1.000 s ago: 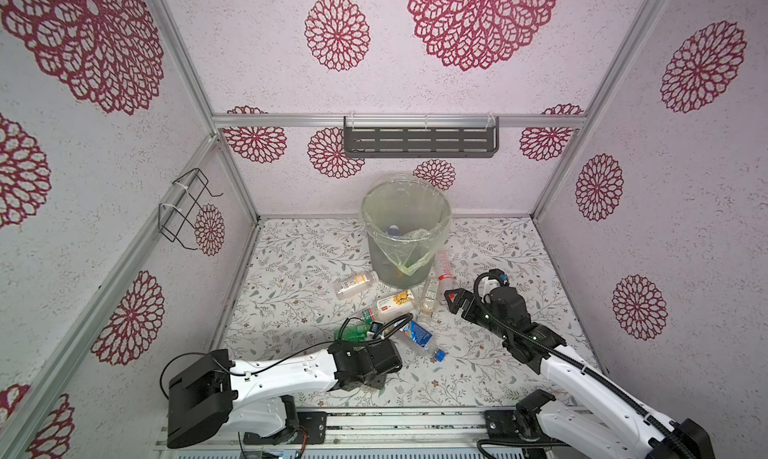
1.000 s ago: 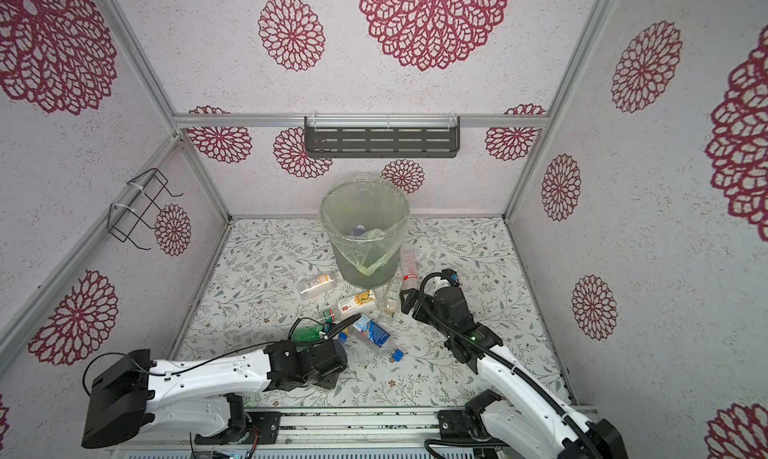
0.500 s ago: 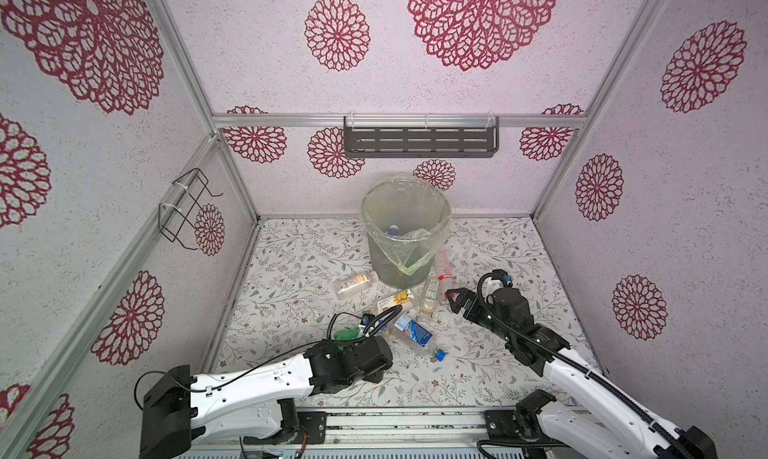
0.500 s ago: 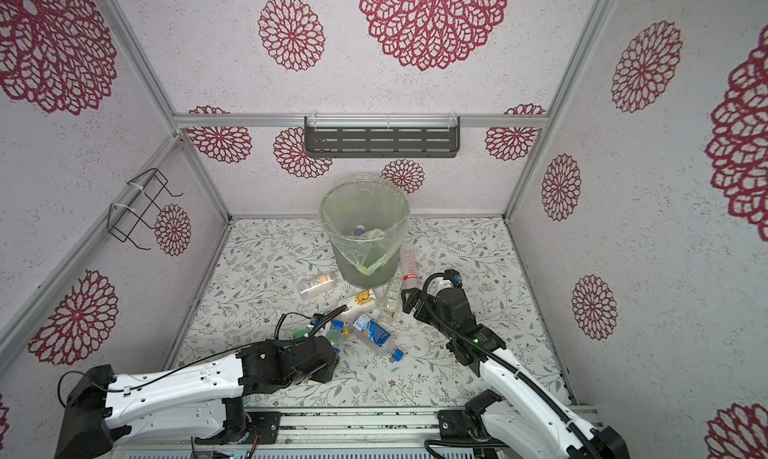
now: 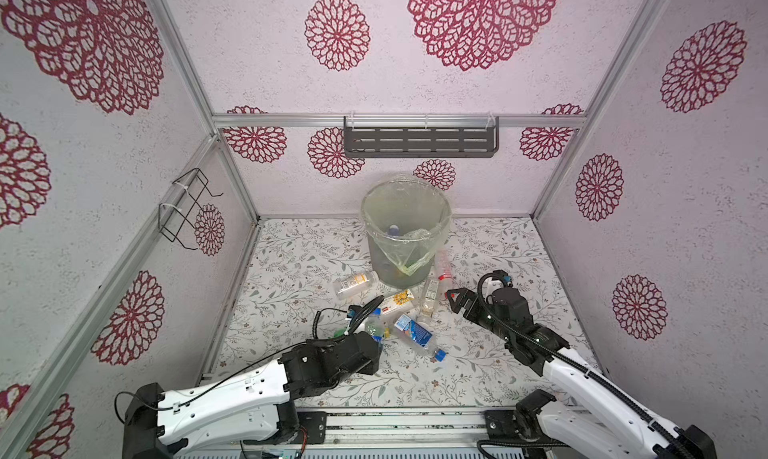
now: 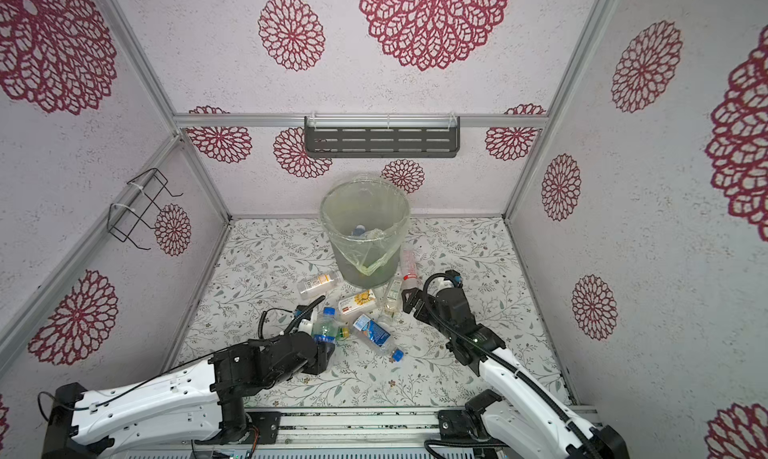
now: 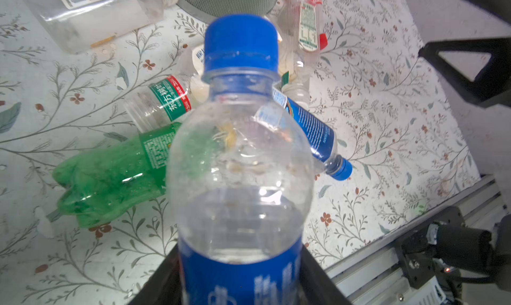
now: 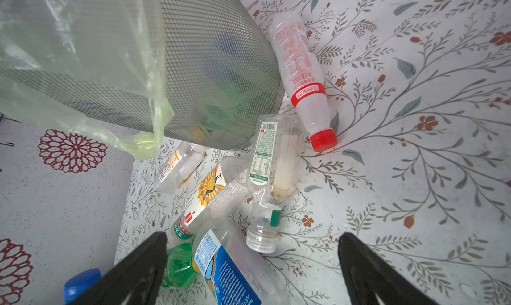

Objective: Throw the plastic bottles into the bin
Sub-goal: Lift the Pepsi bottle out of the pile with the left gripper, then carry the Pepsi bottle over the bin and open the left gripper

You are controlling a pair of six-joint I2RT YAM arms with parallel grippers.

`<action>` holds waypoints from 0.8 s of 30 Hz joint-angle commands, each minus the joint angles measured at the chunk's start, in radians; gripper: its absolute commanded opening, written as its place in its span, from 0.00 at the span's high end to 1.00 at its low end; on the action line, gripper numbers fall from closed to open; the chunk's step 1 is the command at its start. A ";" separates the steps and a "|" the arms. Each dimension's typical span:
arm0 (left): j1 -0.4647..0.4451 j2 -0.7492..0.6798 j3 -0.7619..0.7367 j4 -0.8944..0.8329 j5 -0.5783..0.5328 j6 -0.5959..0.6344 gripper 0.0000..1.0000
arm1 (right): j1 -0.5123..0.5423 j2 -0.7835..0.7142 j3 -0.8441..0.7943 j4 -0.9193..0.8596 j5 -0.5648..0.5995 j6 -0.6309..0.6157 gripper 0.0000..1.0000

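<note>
- The bin point(image 5: 384, 265), a round translucent grey mesh bucket lined with a thin yellowish clear bag point(image 5: 409, 255), stands upright. Inside it a blue cap point(image 5: 393, 229) and crumpled clear plastic show. Green and yellow shapes show through its wall. So some bottles are already in, but I cannot tell how many.
- Seven plastic bottles are outside the bin: six lie on the floral-patterned floor point(image 5: 291, 270) and one is held.
- Three lie at the bin's base:
  - a clear bottle with a white-and-yellow label point(image 5: 355, 283) on the left-arm side
  - a cloudy bottle with red print and a red cap point(image 5: 444, 265) on the right-arm side
  - a clear bottle with a green-and-white label point(image 5: 430, 292) on the robot side
- Three lie farther from the bin, toward the robot:
  - a clear bottle with a sunflower label point(image 5: 399, 301)
  - a blue-labelled bottle with a blue cap point(image 5: 415, 334)
  - a crushed green bottle point(image 7: 110, 176)
- The left gripper point(image 7: 240, 278) is pinched on the blue label of a clear blue-capped bottle point(image 7: 240, 157). The bottle seems raised off the floor, on the robot side of that pile and well short of the bin's rim.
- The right gripper point(image 8: 253, 248) is spread wide and empty. It hangs over the bottles by the bin's base.
- The task looks partway done. The held bottle has yet to go over the rim, and six more are left to pick up.
</note>
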 commanded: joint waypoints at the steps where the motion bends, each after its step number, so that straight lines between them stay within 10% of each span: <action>1: 0.052 -0.055 -0.024 0.072 -0.003 -0.034 0.46 | -0.003 -0.009 -0.013 0.006 0.033 0.027 0.01; 24: 0.284 -0.114 0.058 0.128 0.147 0.049 0.47 | -0.003 -0.046 -0.050 0.007 0.055 0.063 0.01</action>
